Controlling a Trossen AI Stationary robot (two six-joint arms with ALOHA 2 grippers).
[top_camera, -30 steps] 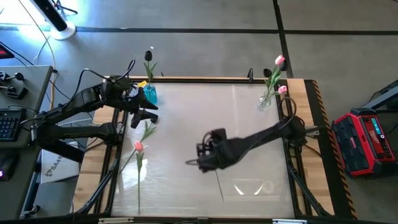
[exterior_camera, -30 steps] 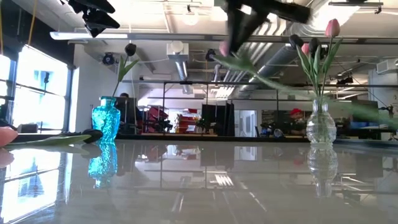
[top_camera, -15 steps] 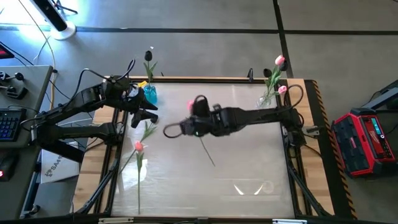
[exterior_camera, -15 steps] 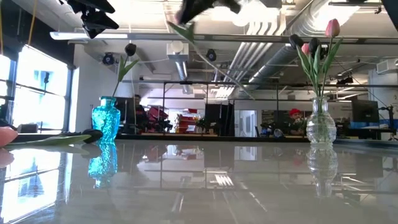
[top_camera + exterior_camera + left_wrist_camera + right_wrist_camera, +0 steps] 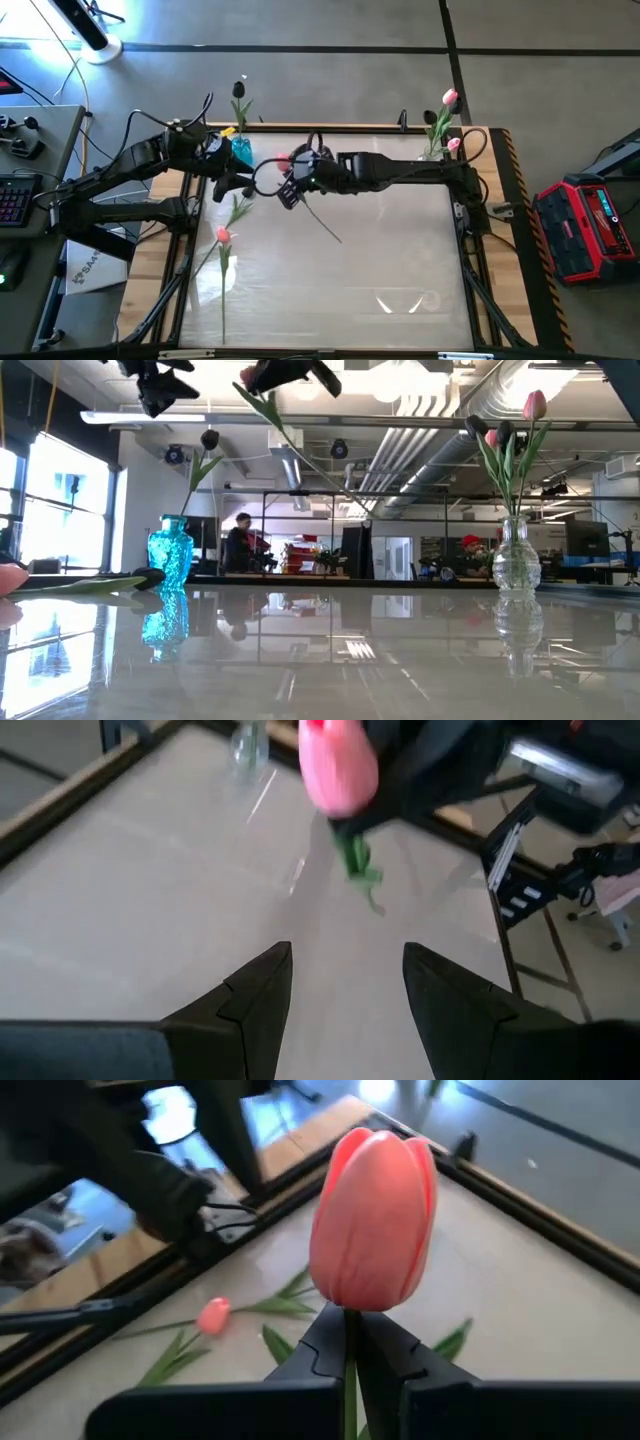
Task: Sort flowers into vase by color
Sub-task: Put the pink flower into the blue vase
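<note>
Up over the table [image 5: 400, 250] our right gripper [image 5: 292, 178] is clamped on a pink tulip [image 5: 373, 1220] just under its bud; our left gripper [image 5: 345, 995] hangs with fingers apart, holding nothing, beside the blue vase [image 5: 241, 150]; we count one dark tulip [image 5: 209, 440] there, two pink tulips [image 5: 449, 98] in the clear vase [image 5: 516, 560], two flowers [image 5: 223, 236] lying flat; no writing is readable.

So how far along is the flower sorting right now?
Partly done. The clear vase holds two pink tulips and the blue vase holds one dark tulip. In hand: the right hand is shut on a pink tulip, held up near the open left hand. Left: a pink flower lying on the table's left side.
</note>
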